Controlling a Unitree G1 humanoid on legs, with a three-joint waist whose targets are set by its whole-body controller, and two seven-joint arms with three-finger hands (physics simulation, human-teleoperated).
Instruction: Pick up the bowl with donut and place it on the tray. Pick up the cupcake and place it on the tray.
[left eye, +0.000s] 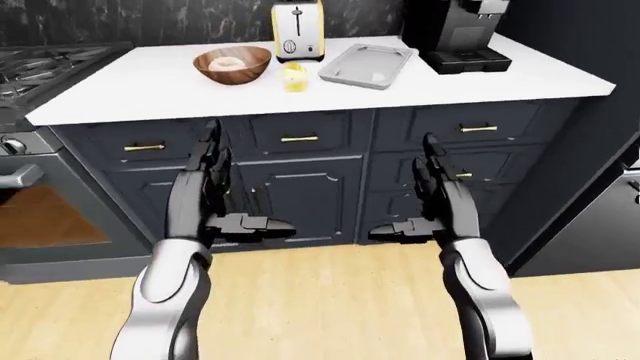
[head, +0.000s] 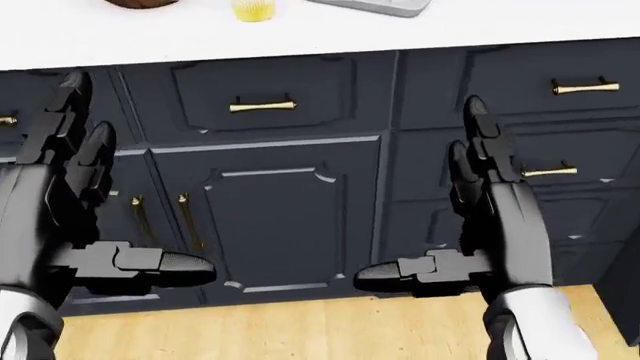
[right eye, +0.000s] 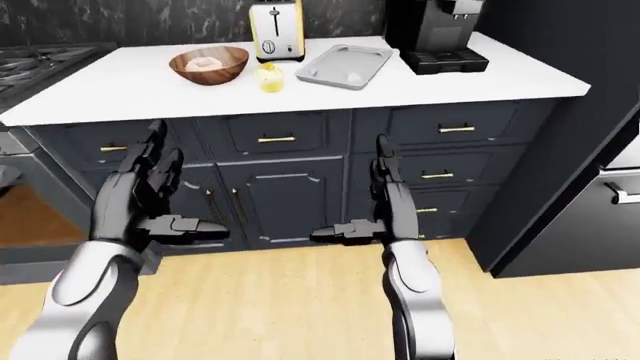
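Left hand (left eye: 212, 196) open and empty, fingers up, thumb pointing in, right hand (left eye: 432, 202) same, mirrored, wooden bowl with donut (left eye: 232, 64) on white counter (left eye: 140, 86) well above left hand, yellow cupcake (left eye: 294, 76) just right of it, grey tray (left eye: 366, 65) above and between both hands.

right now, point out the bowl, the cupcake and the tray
bowl (left eye: 232, 64): left-eye view, on its brown outer wall, below the donut.
cupcake (left eye: 294, 77): left-eye view, on its yellow body, between bowl and tray.
tray (left eye: 352, 73): left-eye view, on the bare grey floor near its lower rim.
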